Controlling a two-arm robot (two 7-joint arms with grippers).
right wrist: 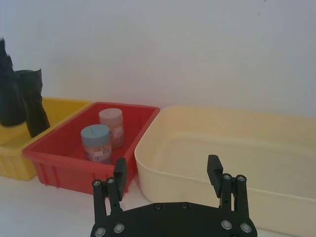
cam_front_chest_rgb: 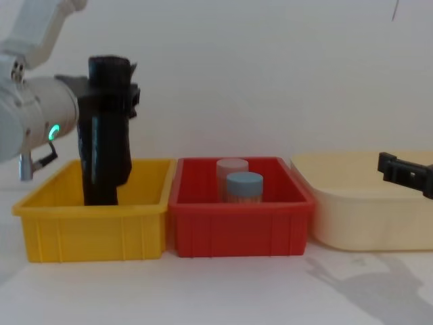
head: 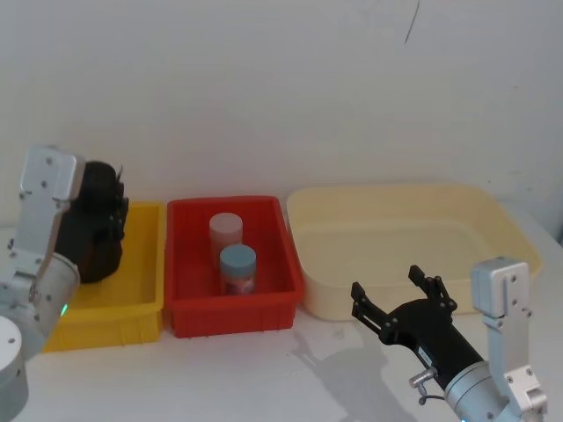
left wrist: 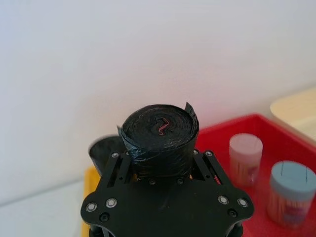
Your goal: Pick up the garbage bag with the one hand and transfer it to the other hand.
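The garbage bag (cam_front_chest_rgb: pixel 105 142), a tall black roll of glossy film, stands upright over the yellow bin (cam_front_chest_rgb: pixel 95 227) at the left. Its lower end hangs below the bin's rim. My left gripper (cam_front_chest_rgb: pixel 116 95) is shut on the roll near its top. The left wrist view looks down on the rolled end of the garbage bag (left wrist: pixel 159 131), clamped by the left gripper (left wrist: pixel 158 170). In the head view the bag (head: pixel 92 237) is beside my left wrist. My right gripper (head: pixel 387 286) is open and holds nothing, low in front of the cream tub (head: pixel 396 198); its fingers (right wrist: pixel 120 170) stand wide apart.
A red bin (head: pixel 233 308) in the middle holds a pink-lidded jar (head: pixel 225 230) and a blue-lidded jar (head: pixel 237 268). The cream tub (right wrist: pixel 247 123) is at the right. All three containers stand in a row against a white wall, with bare white table in front.
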